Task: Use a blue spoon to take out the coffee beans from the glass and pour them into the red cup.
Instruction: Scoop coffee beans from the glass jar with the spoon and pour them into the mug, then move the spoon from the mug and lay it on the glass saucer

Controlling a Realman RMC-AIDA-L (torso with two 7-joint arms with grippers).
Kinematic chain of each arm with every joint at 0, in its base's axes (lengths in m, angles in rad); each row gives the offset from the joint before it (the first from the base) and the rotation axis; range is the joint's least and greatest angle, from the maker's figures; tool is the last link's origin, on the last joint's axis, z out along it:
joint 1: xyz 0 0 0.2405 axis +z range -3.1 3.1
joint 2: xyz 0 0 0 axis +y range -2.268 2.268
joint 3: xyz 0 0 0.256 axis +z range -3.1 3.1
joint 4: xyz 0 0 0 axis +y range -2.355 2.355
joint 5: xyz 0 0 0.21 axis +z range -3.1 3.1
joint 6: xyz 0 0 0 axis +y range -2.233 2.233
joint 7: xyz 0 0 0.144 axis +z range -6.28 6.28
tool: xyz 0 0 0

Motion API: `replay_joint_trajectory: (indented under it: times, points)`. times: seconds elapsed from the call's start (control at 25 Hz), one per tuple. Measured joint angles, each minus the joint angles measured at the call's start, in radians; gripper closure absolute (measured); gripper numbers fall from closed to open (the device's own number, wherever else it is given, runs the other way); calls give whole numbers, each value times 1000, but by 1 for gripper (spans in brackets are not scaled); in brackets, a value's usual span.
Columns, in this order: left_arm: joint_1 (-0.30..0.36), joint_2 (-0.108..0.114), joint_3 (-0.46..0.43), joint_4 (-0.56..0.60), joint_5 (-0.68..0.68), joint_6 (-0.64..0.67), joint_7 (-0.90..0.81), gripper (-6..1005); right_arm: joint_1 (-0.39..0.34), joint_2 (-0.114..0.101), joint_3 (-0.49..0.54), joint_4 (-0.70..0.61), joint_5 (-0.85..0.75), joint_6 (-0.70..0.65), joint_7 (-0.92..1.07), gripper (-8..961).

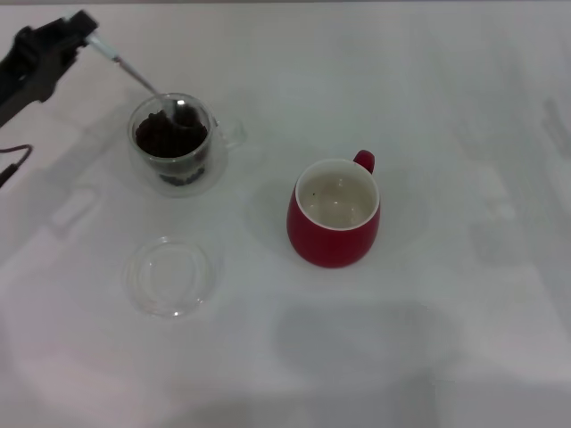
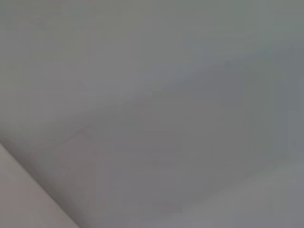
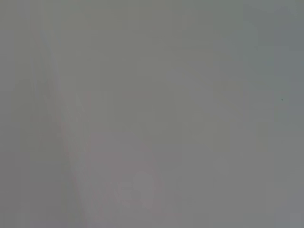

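In the head view my left gripper (image 1: 78,34) is at the far left and shut on the pale blue handle of the blue spoon (image 1: 143,80). The spoon slants down to the right and its metal bowl sits in the glass (image 1: 175,147) on top of the coffee beans (image 1: 168,138). The glass stands left of centre with its clear handle to the right. The red cup (image 1: 335,212) stands at the centre, upright, its white inside showing a few specks. My right gripper is out of view. Both wrist views show only blank grey surface.
A shallow clear round dish (image 1: 169,276) lies on the white table (image 1: 428,339) in front of the glass. A dark cable (image 1: 11,160) shows at the left edge.
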Motion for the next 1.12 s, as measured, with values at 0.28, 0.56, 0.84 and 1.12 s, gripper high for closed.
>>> replay_joint_trajectory:
  times: [0.28, 0.56, 0.84, 1.12]
  points:
    - [-100, -25, 3, 63, 127, -2, 13, 867, 1, 0, 0, -8, 2, 4, 0, 81]
    - [-239, -36, 3, 65, 294, -93, 63, 867, 1, 0, 5, -5, 2, 5, 0, 81]
    - [-326, -60, 3, 73, 428, -140, 182, 868, -18, 0, 6, -1, 3, 5, 0, 82]
    - [-375, -74, 3, 88, 514, -137, 276, 868, -37, 0, 6, 0, 10, 8, 0, 81]
